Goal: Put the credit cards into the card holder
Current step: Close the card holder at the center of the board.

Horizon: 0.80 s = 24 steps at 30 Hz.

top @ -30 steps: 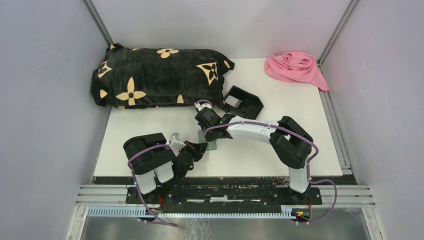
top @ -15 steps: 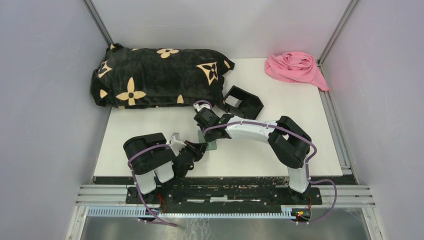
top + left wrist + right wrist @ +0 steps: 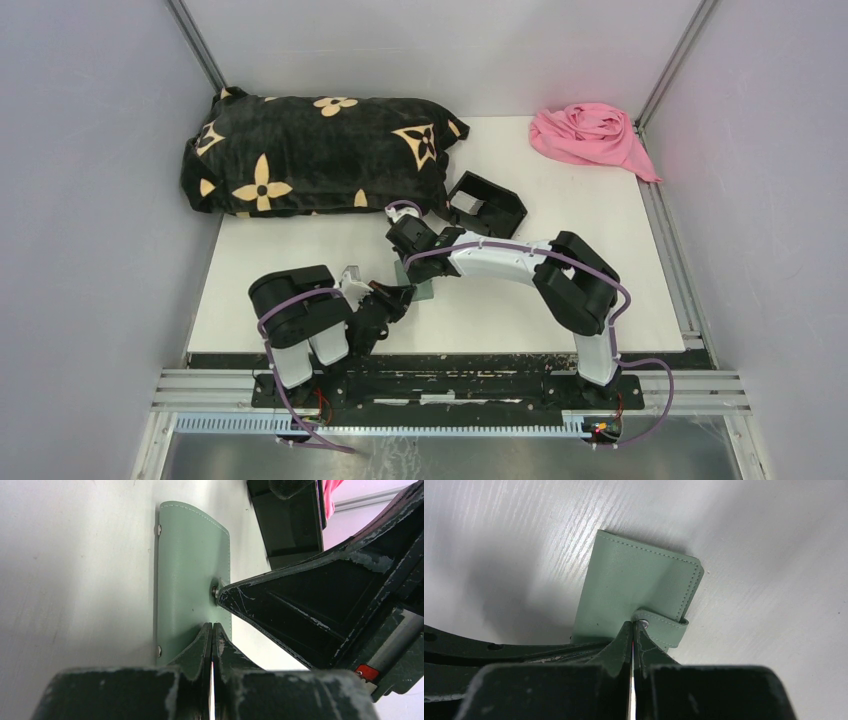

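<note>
Little changed: left gripper [image 3: 212,627] and right gripper [image 3: 632,626], jaws together, stayed on flat sage-green card holder [image 3: 192,575], still snapped shut.

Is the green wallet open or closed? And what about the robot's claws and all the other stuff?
card holder: folded shut, lying flat, tab wrapped over its edge.
left gripper: shut, tips at the holder's near edge.
right gripper: shut, tips at the snap.
black box: open at the top.
pink cloth: crumpled.
black cushion: lying flat.
</note>
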Each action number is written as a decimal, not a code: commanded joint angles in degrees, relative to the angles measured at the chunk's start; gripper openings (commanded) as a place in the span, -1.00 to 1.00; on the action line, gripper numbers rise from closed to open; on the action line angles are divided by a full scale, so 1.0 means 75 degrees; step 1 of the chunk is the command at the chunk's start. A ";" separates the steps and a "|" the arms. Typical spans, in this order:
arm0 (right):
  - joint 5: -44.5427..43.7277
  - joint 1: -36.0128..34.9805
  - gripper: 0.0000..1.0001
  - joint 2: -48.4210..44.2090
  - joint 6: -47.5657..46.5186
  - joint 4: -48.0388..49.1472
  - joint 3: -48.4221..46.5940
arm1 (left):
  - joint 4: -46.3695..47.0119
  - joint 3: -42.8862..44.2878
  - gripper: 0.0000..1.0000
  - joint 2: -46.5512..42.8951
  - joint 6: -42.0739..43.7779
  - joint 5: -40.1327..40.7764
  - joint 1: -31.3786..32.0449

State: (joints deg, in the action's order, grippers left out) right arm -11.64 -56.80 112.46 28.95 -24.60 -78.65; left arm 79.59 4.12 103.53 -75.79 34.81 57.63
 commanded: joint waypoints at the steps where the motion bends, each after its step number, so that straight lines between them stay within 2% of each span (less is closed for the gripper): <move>1: 0.0064 -0.0034 -0.98 0.0177 -0.0051 0.0180 -0.0280 | -0.0236 0.0013 -0.94 0.0225 -0.0142 0.0109 0.0029; 24: 0.0780 0.0558 -0.98 0.0527 -0.0004 0.0405 -0.0247 | -0.0146 -0.0113 -0.94 0.1067 -0.0614 0.0274 0.0028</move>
State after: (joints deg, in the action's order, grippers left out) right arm -7.01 -54.26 113.45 28.69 -24.27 -79.53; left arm 85.32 4.12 108.75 -79.29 36.05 57.63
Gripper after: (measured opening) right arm 0.014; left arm 0.037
